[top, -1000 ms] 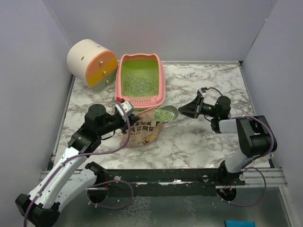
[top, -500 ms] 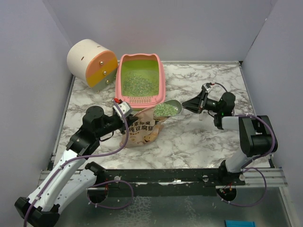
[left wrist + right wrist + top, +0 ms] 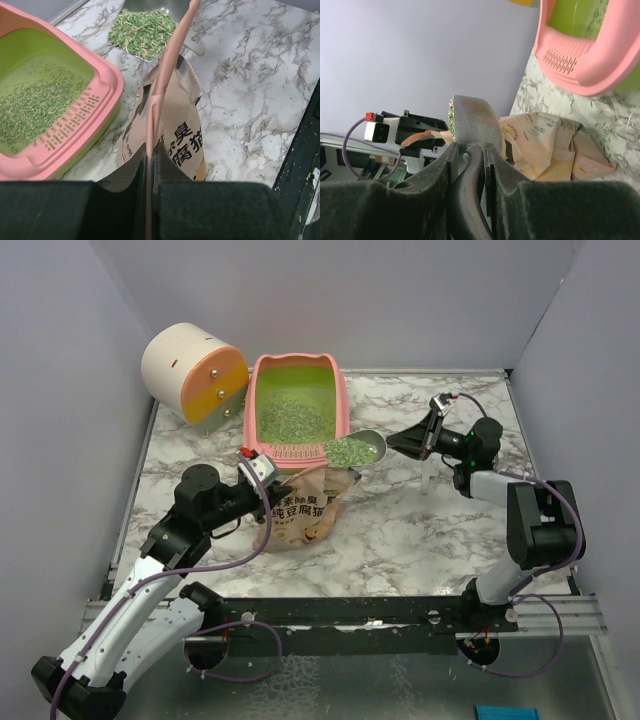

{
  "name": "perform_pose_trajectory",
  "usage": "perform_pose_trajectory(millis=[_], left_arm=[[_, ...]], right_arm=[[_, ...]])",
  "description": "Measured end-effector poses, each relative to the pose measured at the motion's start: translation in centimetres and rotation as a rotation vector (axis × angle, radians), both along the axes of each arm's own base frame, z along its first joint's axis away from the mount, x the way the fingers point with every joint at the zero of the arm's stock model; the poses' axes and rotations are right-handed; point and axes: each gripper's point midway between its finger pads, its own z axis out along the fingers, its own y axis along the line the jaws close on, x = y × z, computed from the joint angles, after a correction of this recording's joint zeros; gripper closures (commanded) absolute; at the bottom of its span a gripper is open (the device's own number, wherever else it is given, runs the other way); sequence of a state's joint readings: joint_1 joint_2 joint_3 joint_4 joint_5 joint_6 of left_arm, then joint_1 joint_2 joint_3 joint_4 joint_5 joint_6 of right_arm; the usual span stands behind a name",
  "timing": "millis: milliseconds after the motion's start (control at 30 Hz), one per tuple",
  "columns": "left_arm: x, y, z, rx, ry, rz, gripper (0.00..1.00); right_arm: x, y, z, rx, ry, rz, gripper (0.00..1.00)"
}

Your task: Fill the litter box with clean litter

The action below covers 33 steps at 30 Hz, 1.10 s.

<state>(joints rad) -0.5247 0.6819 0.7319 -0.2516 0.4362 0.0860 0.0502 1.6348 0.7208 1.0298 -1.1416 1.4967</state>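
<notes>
The pink litter box point(image 3: 338, 415) with a lime-green inside stands at the back, with a layer of greenish litter point(image 3: 290, 417) in it. It also shows in the left wrist view point(image 3: 107, 90) and the right wrist view point(image 3: 580, 70). My right gripper point(image 3: 405, 444) is shut on the handle of a grey metal scoop point(image 3: 357, 450), heaped with litter, held just right of the box's slotted near end. My left gripper point(image 3: 268, 483) is shut on the rim of the tan litter pouch point(image 3: 305, 510) and holds it upright. The pouch also shows in the left wrist view point(image 3: 182, 125).
A cream-and-orange cylinder point(image 3: 195, 373) stands at the back left beside the box. Grey walls close in the marble table point(image 3: 420, 530) on three sides.
My right gripper has carried the loaded scoop up and back, from over the pouch mouth to beside the box's near right corner. The left gripper and pouch have stayed put.
</notes>
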Motion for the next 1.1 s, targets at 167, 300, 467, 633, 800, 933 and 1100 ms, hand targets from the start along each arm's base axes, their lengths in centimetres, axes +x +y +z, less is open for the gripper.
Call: perform_pose_trajectory(millis=[167, 300, 467, 633, 800, 933, 1100], left_arm=[[0.0, 0.0, 0.0, -0.006, 0.001, 0.001, 0.96], [-0.1, 0.0, 0.1, -0.01, 0.0, 0.002, 0.96], [-0.1, 0.0, 0.1, -0.014, 0.001, 0.002, 0.96], [-0.2, -0.1, 0.1, -0.024, 0.006, -0.001, 0.96], [-0.2, -0.3, 0.1, -0.029, 0.01, -0.009, 0.96], [-0.1, -0.4, 0.1, -0.032, 0.012, -0.013, 0.96], [-0.2, -0.5, 0.1, -0.037, 0.019, -0.016, 0.95]], right_arm=[[2.1, 0.1, 1.2, 0.002, -0.013, -0.003, 0.99], [3.9, 0.1, 1.6, 0.004, -0.005, -0.018, 0.99], [6.9, 0.2, 2.3, 0.007, -0.001, -0.042, 0.99], [10.3, 1.1, 3.0, 0.003, -0.004, -0.062, 0.99], [13.6, 3.5, 3.5, -0.011, -0.019, -0.056, 0.99], [16.1, 6.4, 4.0, -0.018, -0.045, -0.046, 0.99], [19.3, 9.7, 4.3, -0.06, -0.1, -0.047, 0.99]])
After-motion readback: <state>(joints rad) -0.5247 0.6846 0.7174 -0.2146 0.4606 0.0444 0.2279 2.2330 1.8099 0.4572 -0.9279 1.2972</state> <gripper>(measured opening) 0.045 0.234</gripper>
